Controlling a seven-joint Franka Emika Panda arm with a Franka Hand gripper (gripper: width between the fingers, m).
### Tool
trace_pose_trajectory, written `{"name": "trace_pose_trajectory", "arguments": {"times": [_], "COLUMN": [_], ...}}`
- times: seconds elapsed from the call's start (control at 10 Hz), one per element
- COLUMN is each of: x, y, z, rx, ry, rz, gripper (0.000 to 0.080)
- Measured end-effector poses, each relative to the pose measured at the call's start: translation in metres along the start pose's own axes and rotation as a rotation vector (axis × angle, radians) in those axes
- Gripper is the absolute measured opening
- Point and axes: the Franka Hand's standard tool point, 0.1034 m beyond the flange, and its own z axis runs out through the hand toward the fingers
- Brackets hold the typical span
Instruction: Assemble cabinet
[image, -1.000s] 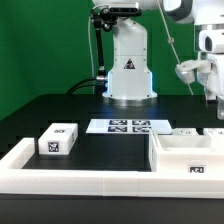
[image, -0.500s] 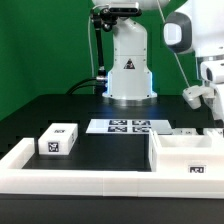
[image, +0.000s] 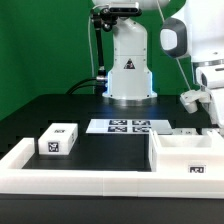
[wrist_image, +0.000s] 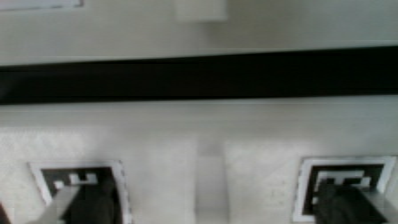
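Note:
The cabinet lies in separate white parts. A small white block (image: 58, 139) with a tag sits at the exterior view's left. A large open white box (image: 188, 155) with a tag on its front stands at the right, and small white pieces (image: 182, 131) lie behind it. My gripper (image: 217, 112) hangs at the right edge, above the back of the box and partly cut off. In the wrist view my gripper (wrist_image: 214, 205) is open, with its dark fingers (wrist_image: 82, 204) wide apart over a white tagged part (wrist_image: 214, 150). Whether the fingers touch the part is unclear.
The marker board (image: 118, 126) lies flat in front of the robot base (image: 128, 70). A long low white border rail (image: 90, 180) runs along the front and up the left side of the black table.
The arm has lowered. The gripper is now lower, at the right edge over the box area. The parts have not moved.

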Motion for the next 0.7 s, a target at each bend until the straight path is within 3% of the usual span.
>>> {"name": "trace_pose_trajectory", "arguments": {"times": [0.2,0.3,0.4,0.7], "x": [0.0,0.0,0.001,-0.002], "y": [0.001,0.001,0.002,0.005], "z": [-0.001,-0.001,-0.001,-0.011], "rx": [-0.004,-0.004,-0.005,-0.006], "ry": [0.001,0.001,0.002,-0.014], "rz": [0.0,0.0,0.0,-0.002], "gripper": [0.0241,0.0241,0.0063,0.0062]}}
